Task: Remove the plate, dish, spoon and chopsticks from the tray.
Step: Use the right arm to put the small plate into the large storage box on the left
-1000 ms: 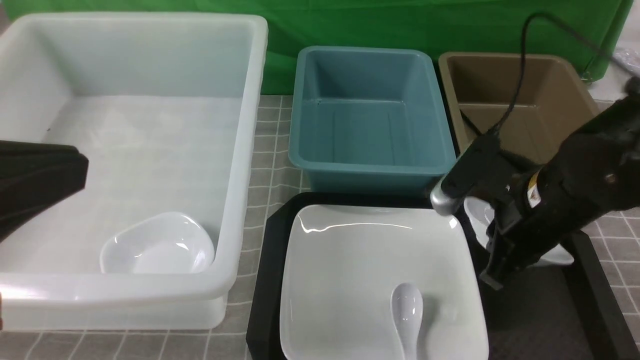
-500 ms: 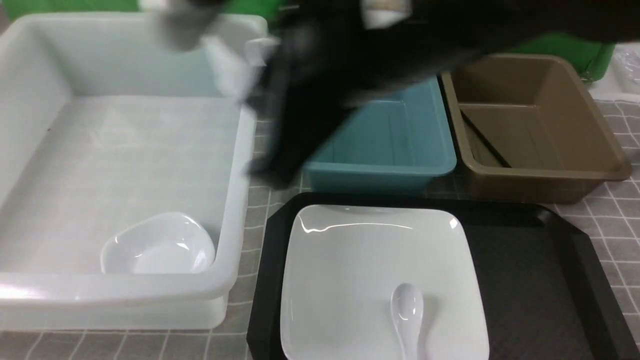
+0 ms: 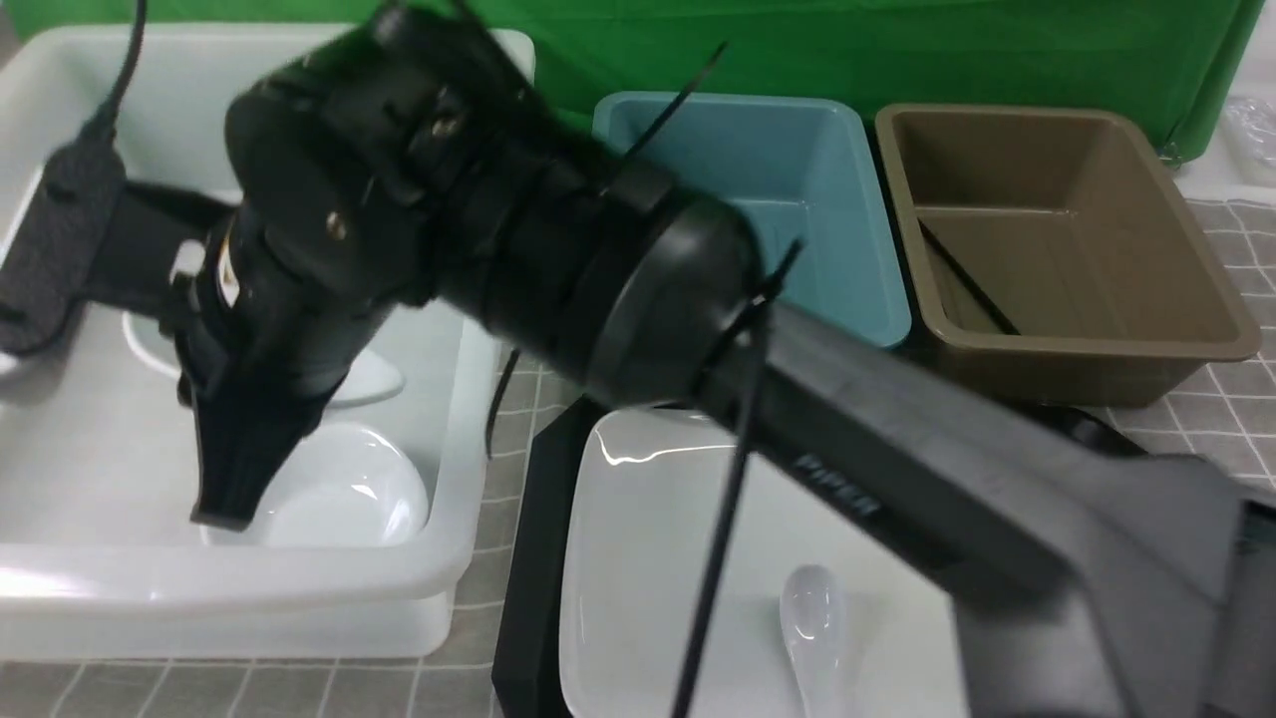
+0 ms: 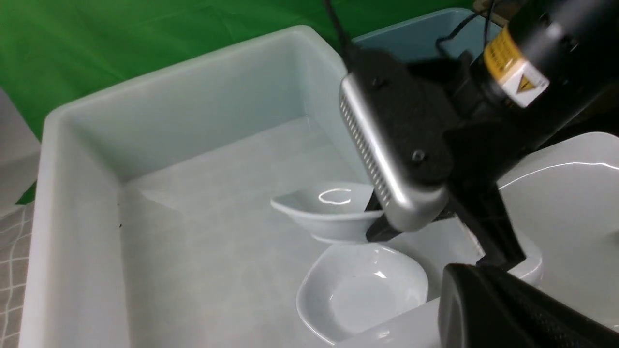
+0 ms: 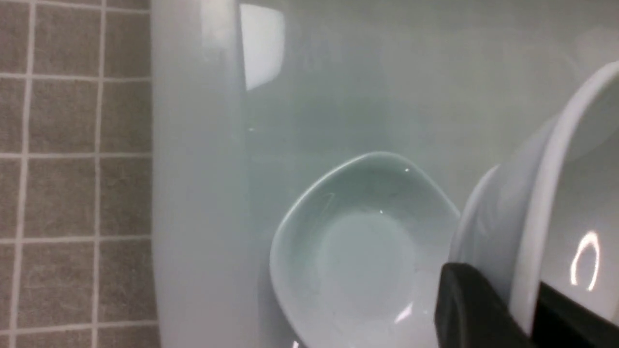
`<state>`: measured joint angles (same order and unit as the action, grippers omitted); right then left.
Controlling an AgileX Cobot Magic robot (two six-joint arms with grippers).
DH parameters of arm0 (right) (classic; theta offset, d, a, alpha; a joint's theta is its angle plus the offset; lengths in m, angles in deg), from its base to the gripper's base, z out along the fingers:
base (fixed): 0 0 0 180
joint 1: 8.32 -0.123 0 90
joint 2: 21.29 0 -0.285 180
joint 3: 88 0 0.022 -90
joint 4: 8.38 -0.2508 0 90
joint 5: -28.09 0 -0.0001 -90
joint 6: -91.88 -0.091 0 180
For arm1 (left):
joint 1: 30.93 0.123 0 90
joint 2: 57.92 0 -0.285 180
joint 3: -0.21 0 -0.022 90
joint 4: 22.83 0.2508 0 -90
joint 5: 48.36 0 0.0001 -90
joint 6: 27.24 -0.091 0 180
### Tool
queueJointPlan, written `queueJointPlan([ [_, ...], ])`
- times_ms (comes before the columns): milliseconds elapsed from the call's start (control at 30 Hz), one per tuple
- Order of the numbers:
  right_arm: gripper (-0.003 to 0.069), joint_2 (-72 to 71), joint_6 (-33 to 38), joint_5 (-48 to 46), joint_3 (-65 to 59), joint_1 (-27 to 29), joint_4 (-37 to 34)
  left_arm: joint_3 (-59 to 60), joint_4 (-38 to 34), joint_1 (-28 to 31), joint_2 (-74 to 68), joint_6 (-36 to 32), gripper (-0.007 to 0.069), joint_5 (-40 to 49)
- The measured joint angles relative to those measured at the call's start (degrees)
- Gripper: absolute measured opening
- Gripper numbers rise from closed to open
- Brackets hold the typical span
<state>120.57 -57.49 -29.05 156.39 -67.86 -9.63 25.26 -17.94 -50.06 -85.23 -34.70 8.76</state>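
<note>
Step in hand is depositing a dish: the right pincer [image 3: 229, 489] is clamped on the rim of a small white dish [image 4: 324, 212], held tilted inside the white bin [image 3: 249, 588], just above a second dish [image 4: 362, 290] lying there. The next move appears to be a gentle lowering and release. The plate [image 3: 648, 558], with the spoon [image 3: 812, 618] on it, sits on the tray [image 3: 528, 558] beside the bin; the left pincer [image 4: 508, 314] is closed.

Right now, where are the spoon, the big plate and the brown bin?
spoon [image 3: 811, 604], front view, on its oval bowl.
plate [image 3: 638, 558], front view, on its bare left part.
brown bin [image 3: 1087, 351], front view, on its near rim.
</note>
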Motion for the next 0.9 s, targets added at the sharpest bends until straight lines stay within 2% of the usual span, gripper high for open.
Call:
queueJointPlan([
  [100, 0.0067, 2.07, 0.2, -0.08, 0.41, 0.67, -0.6, 0.0, 0.0, 0.0, 0.0, 0.0, 0.0004, 0.0],
  [333, 0.0067, 5.24, 0.38, 0.12, 0.54, 3.61, -7.74, 0.0, -0.17, 0.0, 0.0, 0.0, 0.0004, -0.85],
  [767, 0.007, 5.91, 0.27, 0.66, 0.54, 3.69, -8.9, 0.0, -1.23, 0.0, 0.0, -0.25, 0.0004, -1.08],
  [900, 0.0156, 5.91, -0.54, 0.78, 0.54, 3.69, -9.08, 0.0, -1.33, 0.0, 0.0, -1.51, 0.0004, -1.49],
])
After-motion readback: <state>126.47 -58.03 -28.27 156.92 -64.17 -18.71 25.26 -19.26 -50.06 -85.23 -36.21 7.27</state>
